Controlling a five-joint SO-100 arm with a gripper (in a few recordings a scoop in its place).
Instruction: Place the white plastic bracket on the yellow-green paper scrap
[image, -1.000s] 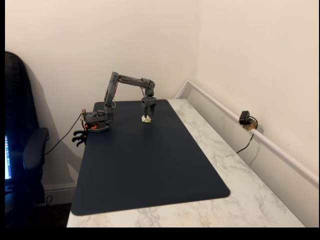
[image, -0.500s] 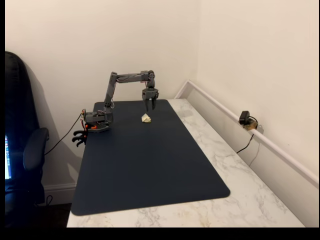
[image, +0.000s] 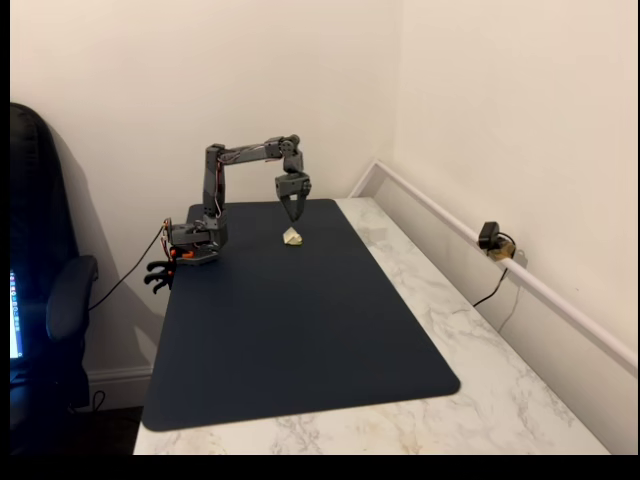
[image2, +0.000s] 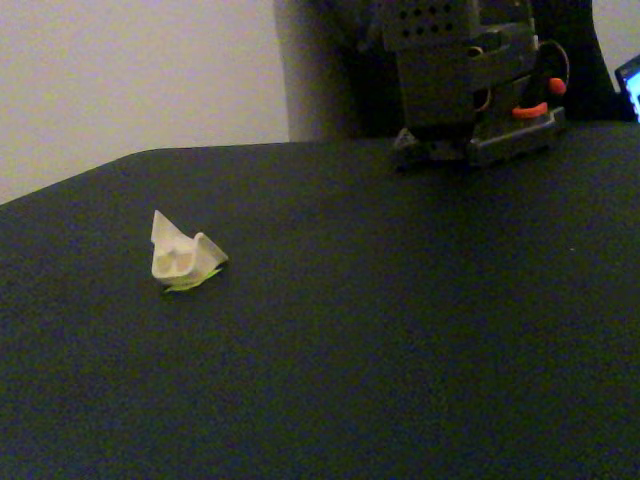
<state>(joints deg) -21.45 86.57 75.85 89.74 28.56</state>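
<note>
In a fixed view, we see the gripper (image: 293, 212) raised above the white plastic bracket (image: 292, 236) at the far end of a dark mat (image: 300, 330) on the tabletop (image: 470, 330); its fingers look nearly closed and hold nothing.

In the other fixed view, the white plastic bracket (image2: 182, 254) rests on the yellow-green paper scrap (image2: 190, 283). We judge a low return pass could knock it off.
</note>
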